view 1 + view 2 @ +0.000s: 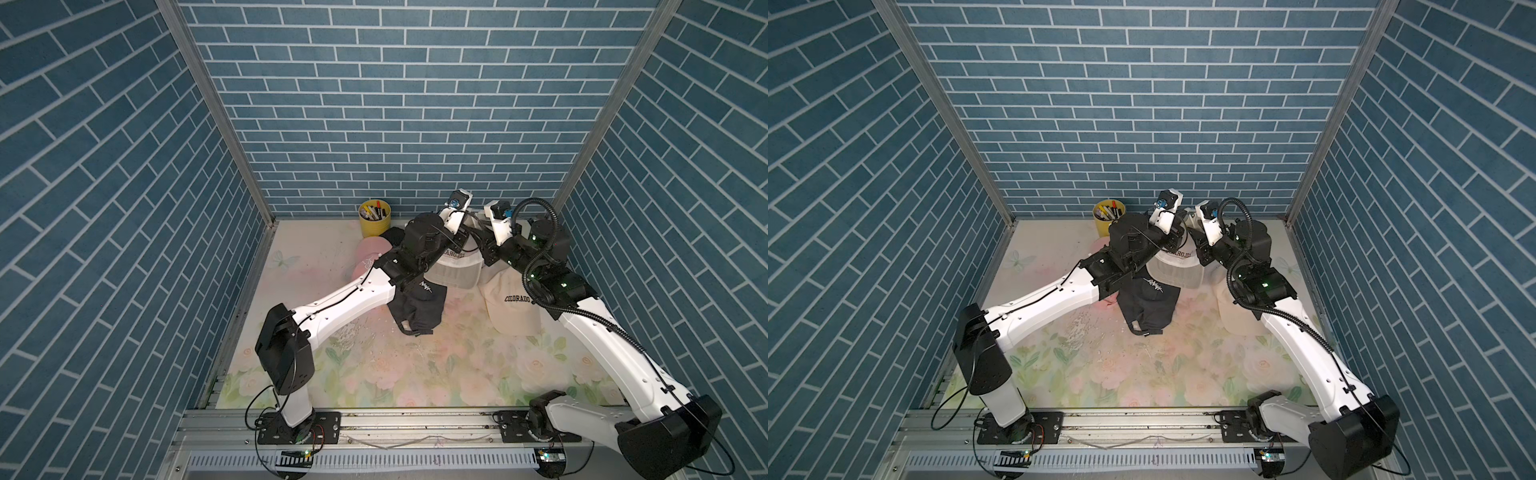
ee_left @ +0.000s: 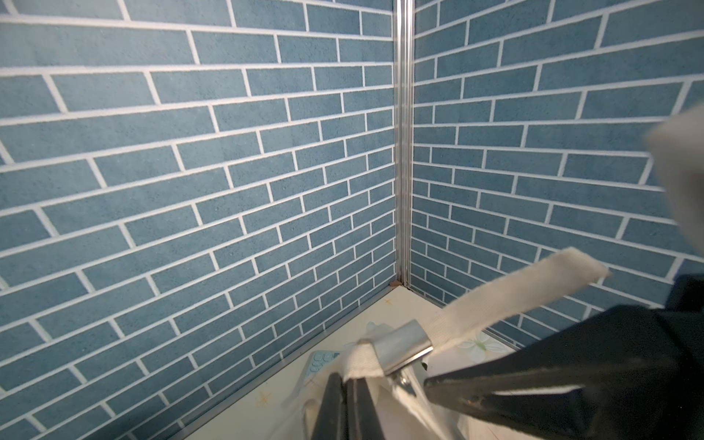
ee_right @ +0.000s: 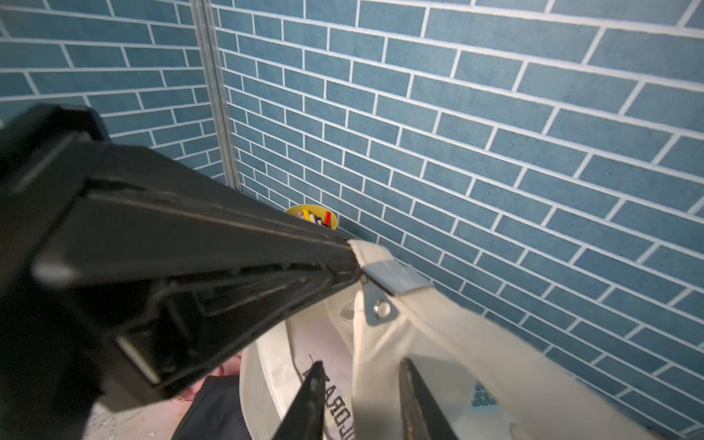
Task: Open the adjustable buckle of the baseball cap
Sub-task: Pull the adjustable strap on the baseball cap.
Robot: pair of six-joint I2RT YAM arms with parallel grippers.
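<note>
As both top views show, the held cream cap [image 1: 455,272] hangs near the back wall. Left wrist: left gripper [image 2: 344,384] clamped on strap [image 2: 514,301] beside metal buckle [image 2: 404,348]. Right wrist: right gripper [image 3: 362,362] part-open, holding nothing; should pinch buckle flap, lever upward.

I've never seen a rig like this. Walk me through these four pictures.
Two robot arms work over a flowered table. Two pictures look down from overhead; the other two come from a camera on each wrist. On the table lie a black cap, a cream cap, a pink cap and a yellow cup of pens. A second cream cap is held between the arms. The left gripper is shut on its strap beside the metal buckle; the right gripper stands open astride the cap's rear fabric.
</note>
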